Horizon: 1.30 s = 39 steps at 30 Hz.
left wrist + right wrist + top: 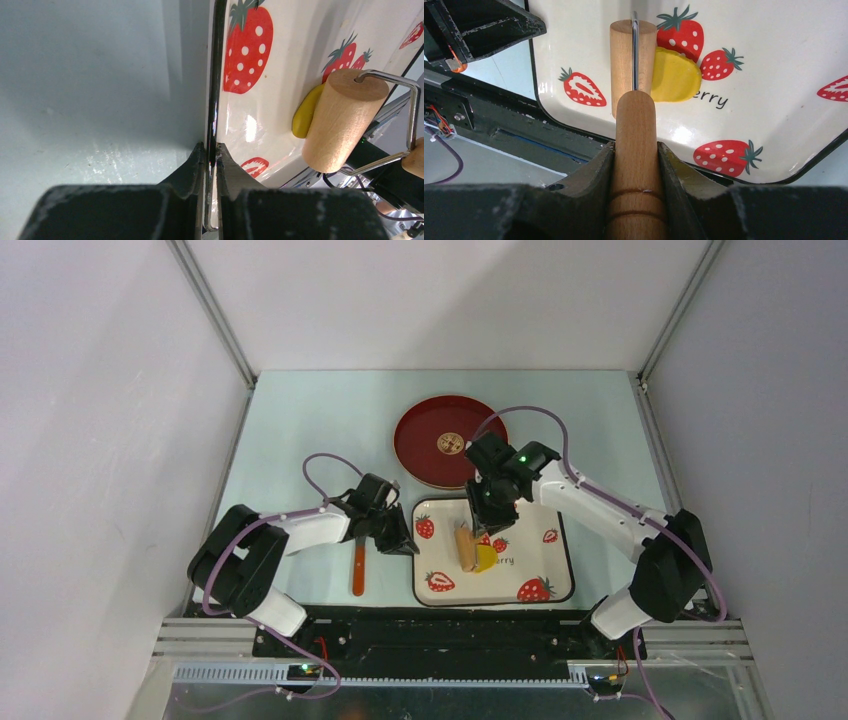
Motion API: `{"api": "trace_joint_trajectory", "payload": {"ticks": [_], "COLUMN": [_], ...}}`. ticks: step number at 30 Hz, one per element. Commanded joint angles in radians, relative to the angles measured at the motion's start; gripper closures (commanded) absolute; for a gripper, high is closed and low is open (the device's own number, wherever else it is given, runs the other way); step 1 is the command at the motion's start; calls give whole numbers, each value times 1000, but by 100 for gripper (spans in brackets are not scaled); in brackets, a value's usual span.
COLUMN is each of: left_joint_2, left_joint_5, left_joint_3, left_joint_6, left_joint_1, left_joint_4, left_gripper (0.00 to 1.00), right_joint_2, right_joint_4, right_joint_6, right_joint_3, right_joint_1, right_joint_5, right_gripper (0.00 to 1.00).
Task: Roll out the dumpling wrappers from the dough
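The yellow dough (676,77) lies as a flattened patch on the strawberry-print tray (545,560); it also shows in the top view (487,558) and the left wrist view (304,116). My right gripper (636,150) is shut on the wooden handle (636,130) of a small roller. The roller's drum (621,60) is held above the tray, over the dough's left edge. My left gripper (211,152) is shut on the tray's left rim (215,90). No cut-out wrappers are in view.
A red plate (430,445) with a gold emblem sits behind the tray. An orange-handled tool (358,570) lies on the table left of the tray, under the left arm. The table's near edge and rail run just below the tray.
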Motion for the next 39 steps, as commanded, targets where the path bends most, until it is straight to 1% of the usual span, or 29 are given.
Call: {"api": "trace_joint_trajectory", "payload": {"ticks": [1, 10, 24, 28, 30, 35, 39], "left_joint_2": [38, 38, 38, 42, 41, 42, 42], "left_joint_5": [-68, -68, -68, -69, -68, -67, -67], "left_joint_3": [-17, -17, -16, -15, -15, -15, -16], "left_joint_6": [7, 7, 7, 7, 7, 8, 9], "left_joint_1": [-3, -3, -3, -3, -3, -3, -3], "left_joint_4": [-59, -59, -59, -58, -58, -59, -59], "left_gripper": [100, 100, 100, 100, 100, 100, 100], "right_joint_2": [8, 10, -38, -61, -70, -127, -207], "right_joint_4": [29, 36, 51, 104, 114, 158, 202], "right_joint_6": [-9, -9, -14, -52, -71, -139, -211], "right_joint_3": [8, -73, -197, -179, -144, -32, 0], "right_joint_1": [5, 6, -23, 5, 22, 51, 37], "right_joint_5": [2, -3, -32, -113, -133, -139, -123], "right_gripper": [100, 100, 100, 100, 100, 100, 100]}}
